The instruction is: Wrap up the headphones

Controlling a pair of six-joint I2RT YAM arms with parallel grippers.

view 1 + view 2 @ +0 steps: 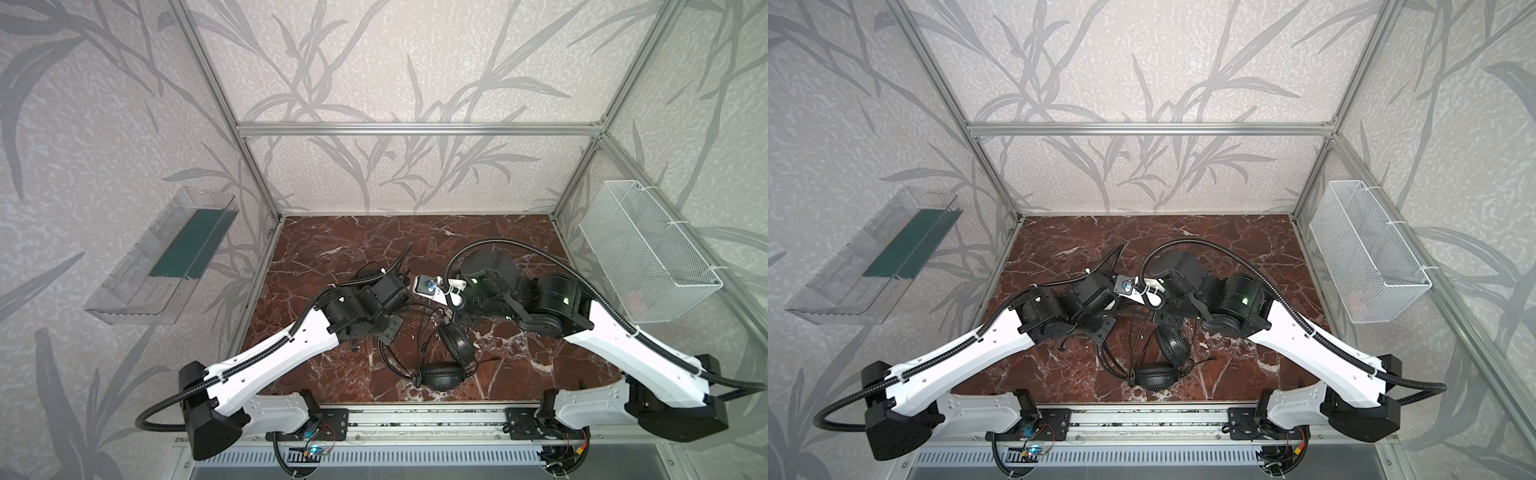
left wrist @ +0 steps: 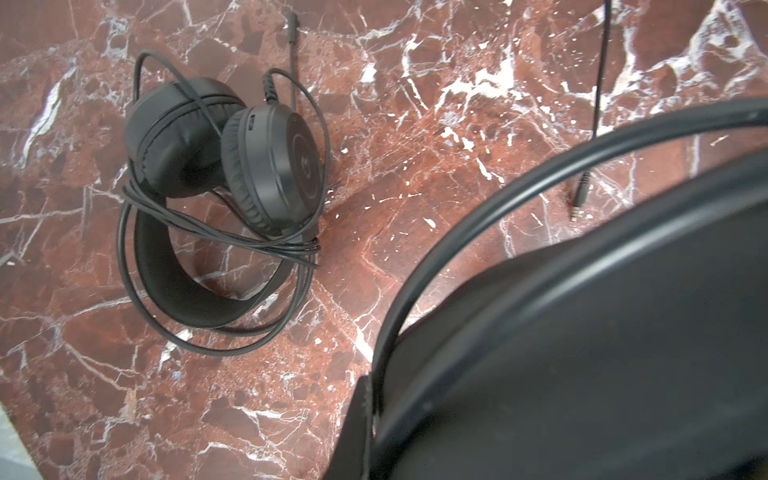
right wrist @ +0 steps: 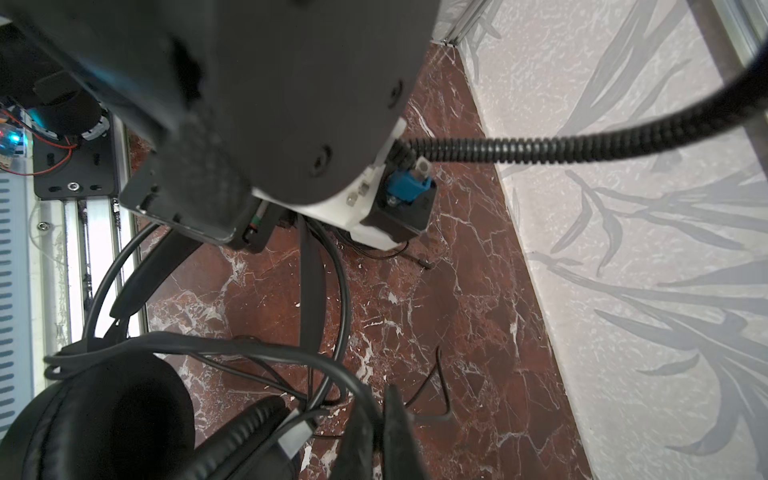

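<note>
My left fingers (image 1: pixel 386 332), right fingers (image 3: pixel 399 440) pressed together over light headphones (image 1: pixel 441 376) at six o'clock; I'd grip the stiff headband (image 2: pixel 187 299).

The red-brown marbled tabletop (image 1: pixel 519 249) carries black headphones (image 1: pixel 441 376) near its front edge, their thin cable (image 1: pixel 384 357) looped alongside.

Light is even and diffuse; the marble tabletop (image 1: pixel 332 249) carries only soft shadows. In both top views the frame posts (image 1: pixel 211 83) above the tabletop splay outward from wide-angle distortion. In the wrist views the near headband (image 2: pixel 592 151) and arm housing (image 3: pixel 249 83) above the tabletop are blurred.
</note>
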